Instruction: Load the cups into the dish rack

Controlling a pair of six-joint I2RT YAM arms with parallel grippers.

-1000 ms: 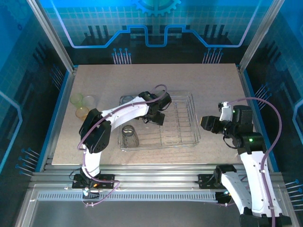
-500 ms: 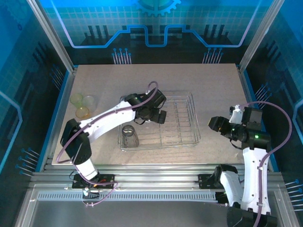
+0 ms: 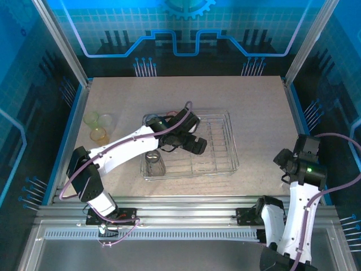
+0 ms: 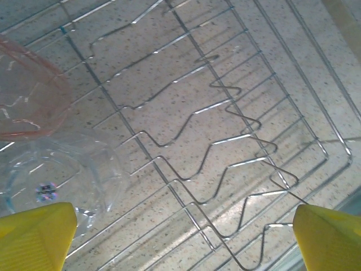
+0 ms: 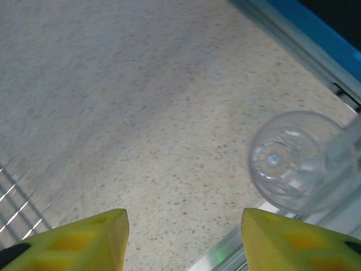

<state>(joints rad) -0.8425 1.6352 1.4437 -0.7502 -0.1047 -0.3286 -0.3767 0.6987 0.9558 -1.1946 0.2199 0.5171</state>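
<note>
Standing on end in the dish rack (image 3: 225, 141), the smoky cup (image 3: 153, 164) is near the spread, empty left claw (image 4: 180, 234).

Smoky grey cup (image 3: 154, 162) in near-left corner of wire dish rack (image 3: 219, 153)

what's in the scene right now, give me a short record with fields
dish rack: silver wire, mid table
in rack: dark grey cup at the near left corner; pink cup and clear cup side by side
outside rack: green, clear and yellowish cups at the table's left; lone clear cup upright by the table's edge
left gripper: open, empty, over the rack
right gripper: open, empty, over bare table
</note>
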